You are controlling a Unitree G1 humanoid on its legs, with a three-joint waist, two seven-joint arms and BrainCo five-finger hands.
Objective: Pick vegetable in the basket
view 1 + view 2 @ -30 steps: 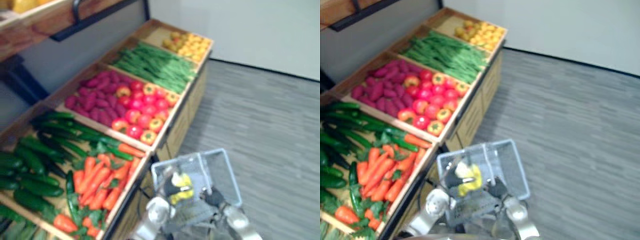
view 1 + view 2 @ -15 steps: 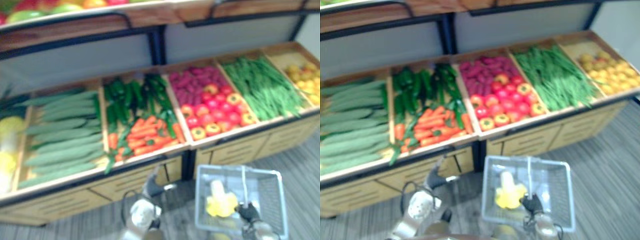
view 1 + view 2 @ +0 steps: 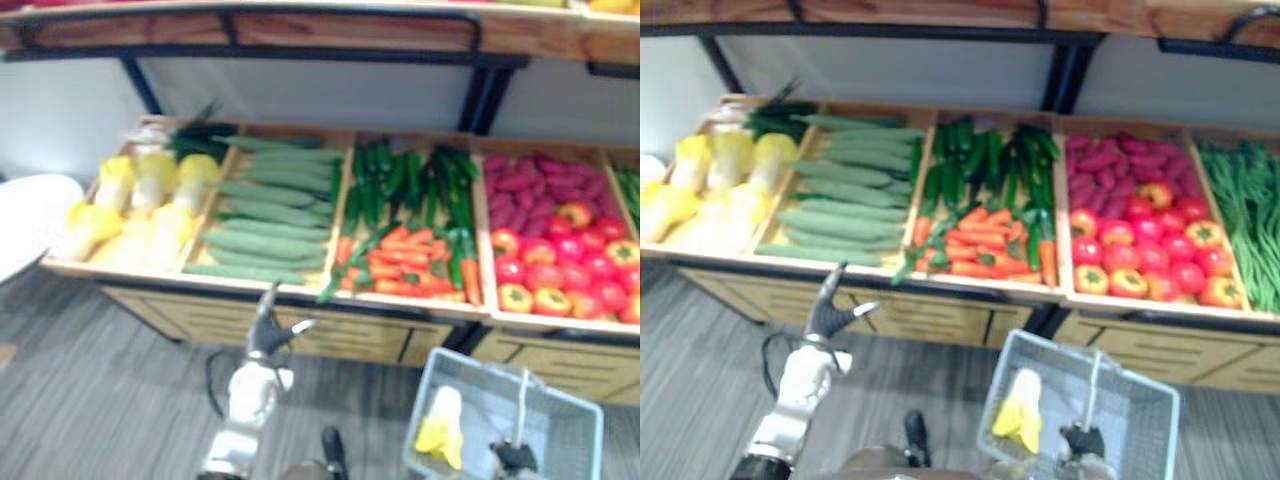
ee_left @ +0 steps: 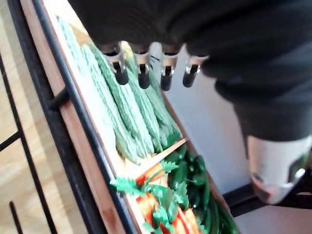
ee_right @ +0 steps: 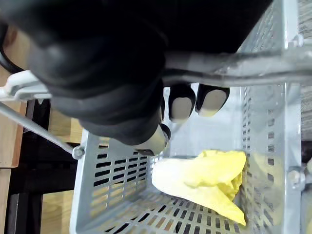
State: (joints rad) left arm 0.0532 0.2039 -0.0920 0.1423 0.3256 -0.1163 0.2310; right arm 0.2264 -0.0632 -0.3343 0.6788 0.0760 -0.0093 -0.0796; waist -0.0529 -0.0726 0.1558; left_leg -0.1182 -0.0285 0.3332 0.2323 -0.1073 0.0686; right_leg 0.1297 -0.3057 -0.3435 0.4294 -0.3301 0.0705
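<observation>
Left hand point(image 3: 826, 316) lifted by stand edge point(image 3: 940, 290), fingers point(image 4: 120, 67) spread; right hand point(image 3: 1080, 440) clasps basket handle point(image 5: 234, 66).

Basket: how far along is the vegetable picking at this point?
Done: one yellow cabbage lies in the basket. In hand: the right hand has its fingers curled round the basket handle. The left hand is open and holds nothing, raised in front of the stand near the ridged green gourds. Left: picking any further vegetable; none is grasped yet.
</observation>
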